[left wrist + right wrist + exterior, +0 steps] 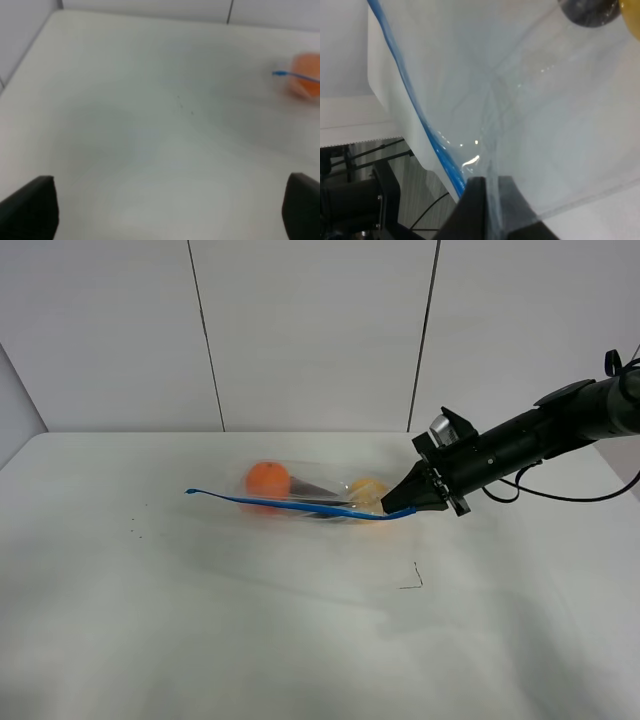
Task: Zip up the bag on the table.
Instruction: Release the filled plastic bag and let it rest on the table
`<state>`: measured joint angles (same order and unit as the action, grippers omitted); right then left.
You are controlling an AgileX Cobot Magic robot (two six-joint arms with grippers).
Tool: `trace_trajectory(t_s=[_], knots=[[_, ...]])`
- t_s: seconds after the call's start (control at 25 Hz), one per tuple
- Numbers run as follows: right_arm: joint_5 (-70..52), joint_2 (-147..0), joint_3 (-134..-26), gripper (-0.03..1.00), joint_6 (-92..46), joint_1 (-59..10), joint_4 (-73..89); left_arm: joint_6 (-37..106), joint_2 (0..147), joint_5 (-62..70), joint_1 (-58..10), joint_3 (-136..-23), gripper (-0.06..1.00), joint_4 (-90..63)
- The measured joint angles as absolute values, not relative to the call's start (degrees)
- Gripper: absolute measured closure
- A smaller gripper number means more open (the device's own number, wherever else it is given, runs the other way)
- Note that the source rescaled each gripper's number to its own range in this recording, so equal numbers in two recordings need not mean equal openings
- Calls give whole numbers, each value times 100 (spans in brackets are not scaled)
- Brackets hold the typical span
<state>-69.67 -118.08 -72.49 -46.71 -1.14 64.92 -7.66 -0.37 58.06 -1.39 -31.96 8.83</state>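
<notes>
High view, bag: the bag point(310, 490) lies on the table point(200, 620) toward the far middle, its blue zipper strip point(270, 502) along the near edge. An orange item point(267, 480) and a yellow item point(367, 490) show through the plastic.
High view, right gripper: the right gripper point(403, 503) is pinched closed on the right end of the strip.
High view, progress: judged early. One end is gripped, and the strip's far end sticks out free, with nothing holding it.
High view, unclear: no slider can be made out, and whether any length of the strip is sealed cannot be told. The left arm is out of frame.
Left wrist view, left gripper: the left gripper point(165, 210) is spread wide over bare table and holds nothing. It is well apart from the bag, whose left tip appears blurred at the frame edge.
Right wrist view, grip: the dark fingers point(475, 200) meet on clear film just beside the blue strip.
Right wrist view, unclear: the pinch point is in view at the bottom middle. Whether the strip itself or only the film beside it is held cannot be told.
</notes>
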Motion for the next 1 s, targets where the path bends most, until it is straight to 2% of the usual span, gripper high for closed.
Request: trace_trajectory(t_s=[0.52, 1.0], knots=[[-6967, -11808, -7249, 97, -4756, -114, 6492, -760, -37, 6049, -139, -2863, -5, 844], [-6967, -11808, -7249, 97, -4756, -114, 6492, -180, -37, 6049, -139, -2841, -5, 463]])
